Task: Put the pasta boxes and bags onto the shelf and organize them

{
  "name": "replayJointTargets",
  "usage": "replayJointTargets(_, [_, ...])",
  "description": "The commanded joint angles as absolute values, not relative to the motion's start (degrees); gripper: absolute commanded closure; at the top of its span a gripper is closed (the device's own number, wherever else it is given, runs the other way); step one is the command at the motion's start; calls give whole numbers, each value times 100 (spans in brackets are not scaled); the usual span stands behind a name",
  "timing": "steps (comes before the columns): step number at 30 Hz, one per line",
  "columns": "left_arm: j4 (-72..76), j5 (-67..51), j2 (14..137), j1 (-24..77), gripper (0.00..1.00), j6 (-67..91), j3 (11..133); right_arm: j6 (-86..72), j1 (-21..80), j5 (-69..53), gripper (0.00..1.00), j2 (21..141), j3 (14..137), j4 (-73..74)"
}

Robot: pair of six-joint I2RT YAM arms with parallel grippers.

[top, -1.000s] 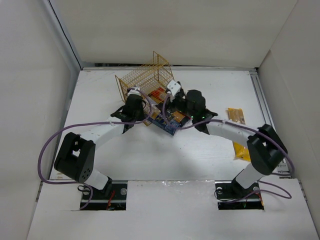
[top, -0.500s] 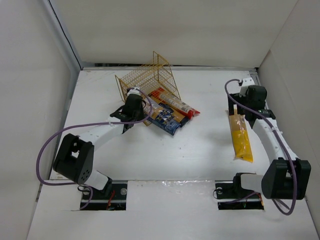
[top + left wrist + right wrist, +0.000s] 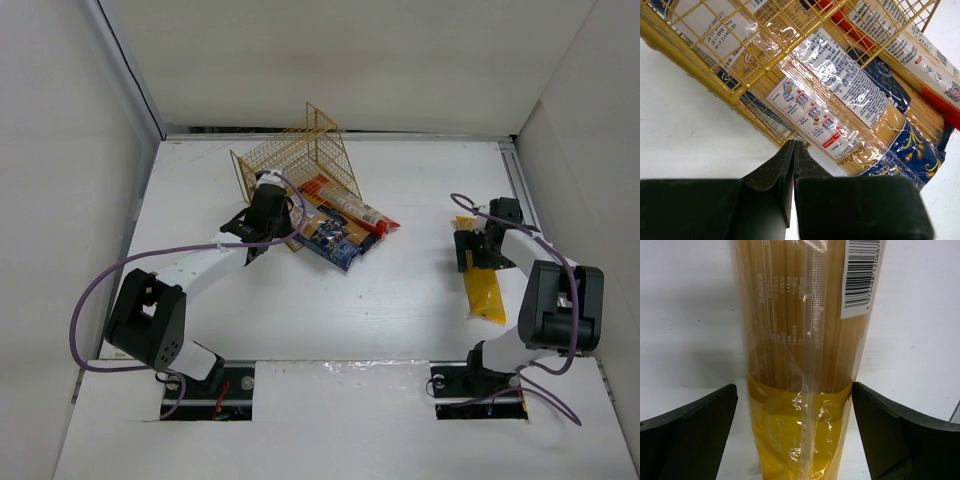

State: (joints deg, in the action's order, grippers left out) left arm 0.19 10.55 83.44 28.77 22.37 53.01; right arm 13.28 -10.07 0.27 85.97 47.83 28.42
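Right tool (image 3: 795, 436) now astride yellow bag (image 3: 482, 290)

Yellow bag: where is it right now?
In the top view, the yellow bag lies on the table's right side, well apart from the shelf. The right gripper's open jaws sit either side of its far half.

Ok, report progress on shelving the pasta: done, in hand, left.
Done: several packs lie partly inside the shelf, ends sticking out. In hand: the open right tool straddles the yellow bag, not gripping; the left tool sits shut and empty by the shelf. Left: shelve that bag, tidy the rest.
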Motion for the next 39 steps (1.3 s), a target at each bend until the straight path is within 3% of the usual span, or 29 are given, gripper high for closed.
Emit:
replayJointTargets(1, [79, 1028, 8095, 2892, 100, 2206, 5528, 1257, -1011, 36, 0, 8841, 4816, 2629])
replayJointTargets(5, [26, 1028, 8095, 2892, 98, 2206, 5581, 1521, -1011, -577, 3, 9377, 5027, 2409])
replayJointTargets(12, [26, 1028, 7867, 2892, 81, 2101, 5634, 1406, -1011, -255, 5, 9642, 5405, 2303])
replayJointTargets(18, [-79, 976, 7699, 2892, 75, 1996, 5862, 1345, -1011, -202, 3, 10055, 5748, 2303])
replayJointTargets(20, [-132, 976, 7498, 2892, 69, 1995, 5862, 1345, -1011, -290, 15, 10055, 5670, 2198])
replayJointTargets(21, [-201, 1028, 7436, 2892, 61, 1943, 5923, 1345, -1011, -386, 27, 9985, 5582, 2197])
replayJointTargets(22, [-202, 1028, 7383, 2892, 56, 1942, 5924, 1397, -1011, -491, 55, 9915, 5581, 2136])
replayJointTargets(24, [-386, 1142, 7173, 2892, 44, 1942, 5977, 1537, -1011, -632, 73, 9617, 5511, 2136])
replayJointTargets(26, [-474, 1212, 6954, 2892, 0, 1942, 5977, 1687, -1011, -1008, 83, 9336, 5458, 2136])
replayJointTargets(29, [-694, 1467, 6768, 2892, 0, 2135, 5977, 2100, -906, -1518, 100, 8624, 5458, 1838])
replayJointTargets(34, [-1142, 1469, 6495, 2700, 0, 2566, 5713, 2862, -11, -1705, 100, 7814, 6394, 1381])
replayJointTargets(39, [-1274, 1248, 6434, 2575, 0, 2865, 5432, 4259, 1036, -1976, 100, 8023, 8013, 1046])
